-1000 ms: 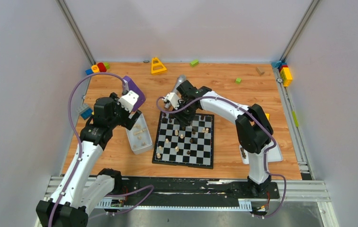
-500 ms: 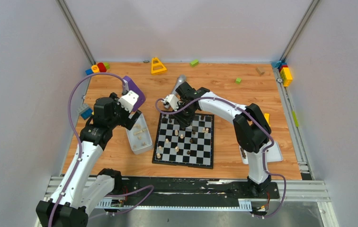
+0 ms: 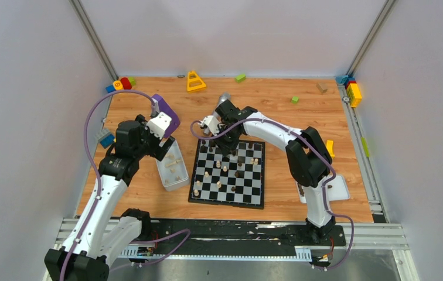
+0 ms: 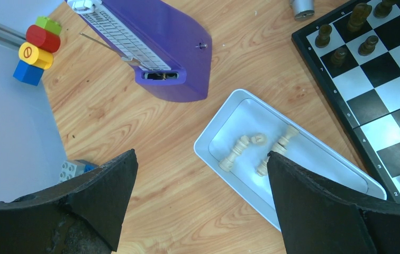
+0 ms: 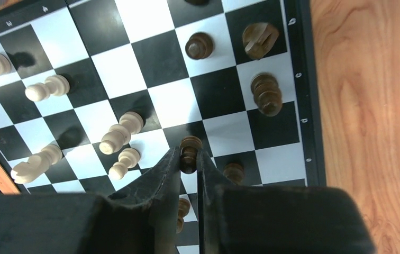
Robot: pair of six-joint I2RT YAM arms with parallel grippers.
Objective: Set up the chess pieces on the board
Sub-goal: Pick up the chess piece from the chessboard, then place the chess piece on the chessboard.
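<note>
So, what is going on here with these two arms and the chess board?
The right pincer is shut on a dark wooden chess piece above the black-and-white chessboard, where other pieces already stand. The left pincer is open above the white rectangular tray, in which a few light wooden chess pieces lie on their sides.

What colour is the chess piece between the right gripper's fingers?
The chess piece is dark brown, clearest in the right wrist view.
</note>
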